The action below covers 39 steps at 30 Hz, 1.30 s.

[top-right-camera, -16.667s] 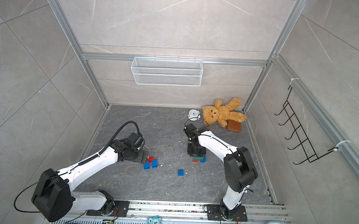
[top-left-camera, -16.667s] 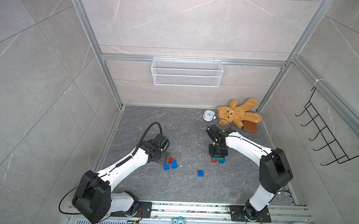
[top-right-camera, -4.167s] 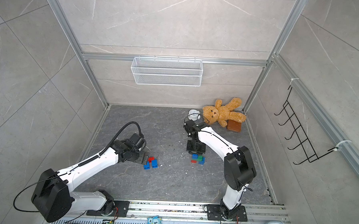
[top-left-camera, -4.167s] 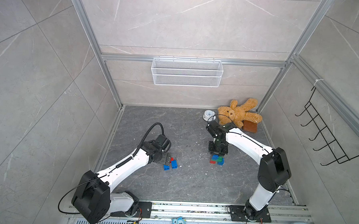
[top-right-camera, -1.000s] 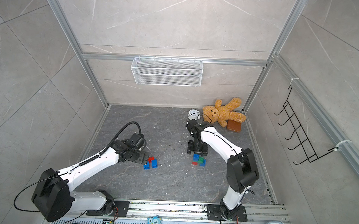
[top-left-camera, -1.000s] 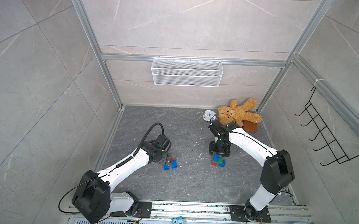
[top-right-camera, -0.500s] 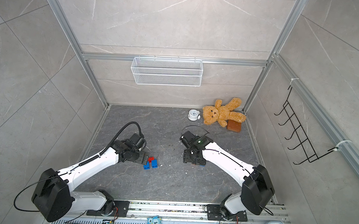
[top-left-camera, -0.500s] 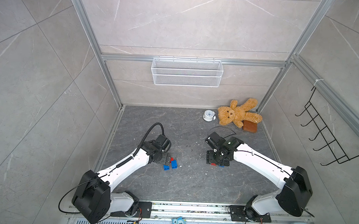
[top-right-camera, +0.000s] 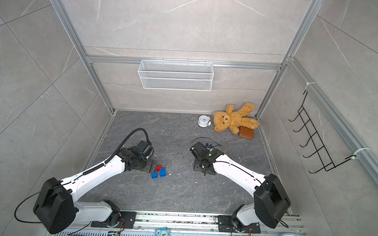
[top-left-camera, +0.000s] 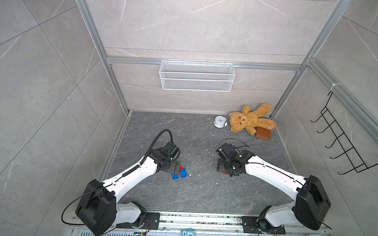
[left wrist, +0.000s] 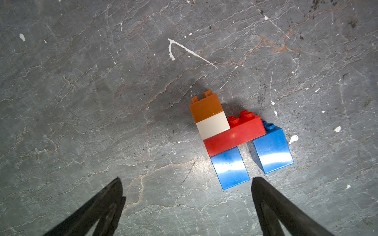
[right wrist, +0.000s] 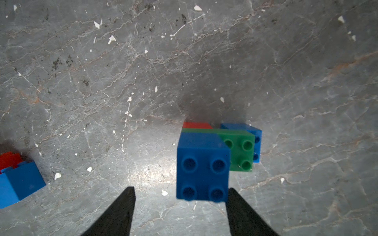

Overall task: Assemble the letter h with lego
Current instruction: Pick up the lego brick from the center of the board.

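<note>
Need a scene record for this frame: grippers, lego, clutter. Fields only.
left gripper: open, empty
lego near it: lying flat in a chain: brown brick, white brick, red bar, blue brick; second blue brick at the bar's other end, join unclear
right gripper: open, empty, tips at a stack
stack: top blue on green brick; red brick mostly hidden beneath; far blue behind
clutter, back right corner: teddy, clock, brown block
</note>
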Tool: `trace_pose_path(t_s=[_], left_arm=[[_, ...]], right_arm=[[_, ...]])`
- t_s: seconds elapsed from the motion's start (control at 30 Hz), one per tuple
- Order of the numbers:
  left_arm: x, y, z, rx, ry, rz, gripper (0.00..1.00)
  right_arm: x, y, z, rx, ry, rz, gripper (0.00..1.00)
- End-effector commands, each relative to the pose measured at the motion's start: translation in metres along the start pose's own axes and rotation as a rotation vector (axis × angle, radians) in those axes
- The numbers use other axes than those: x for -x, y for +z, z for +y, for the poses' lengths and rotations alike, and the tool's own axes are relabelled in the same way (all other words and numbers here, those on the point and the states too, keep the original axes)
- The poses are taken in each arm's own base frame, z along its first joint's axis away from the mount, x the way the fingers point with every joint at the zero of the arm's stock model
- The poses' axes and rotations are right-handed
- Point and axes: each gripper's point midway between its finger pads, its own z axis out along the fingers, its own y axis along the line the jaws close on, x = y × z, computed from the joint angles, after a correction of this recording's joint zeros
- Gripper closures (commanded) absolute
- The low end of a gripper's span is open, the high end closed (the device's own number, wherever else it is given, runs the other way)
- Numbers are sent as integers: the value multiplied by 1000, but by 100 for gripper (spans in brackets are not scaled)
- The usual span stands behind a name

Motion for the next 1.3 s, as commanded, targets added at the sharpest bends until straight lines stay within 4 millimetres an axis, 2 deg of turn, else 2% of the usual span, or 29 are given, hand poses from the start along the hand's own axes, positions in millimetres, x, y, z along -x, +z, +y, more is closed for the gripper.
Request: trace_pose_path(t_s=[0.0, 0.63, 0.83, 1.07, 1.27], left_arm=[[10, -13, 1, 0, 7, -41, 0], [10, -13, 1, 4, 8, -41, 0], [10, -13, 2, 8, 7, -41, 0], [10, -13, 3, 12, 7, -43, 0], [11, -14, 3, 11, 7, -44, 0]], right_arm=[[2, 7, -5, -38, -11, -33, 32], [0, 16, -16, -103, -58, -36, 57], [-2, 20, -17, -106, -61, -29, 58], [-1, 15, -20, -118, -64, -33, 68], [-3, 4, -24, -133, -73, -12, 84]])
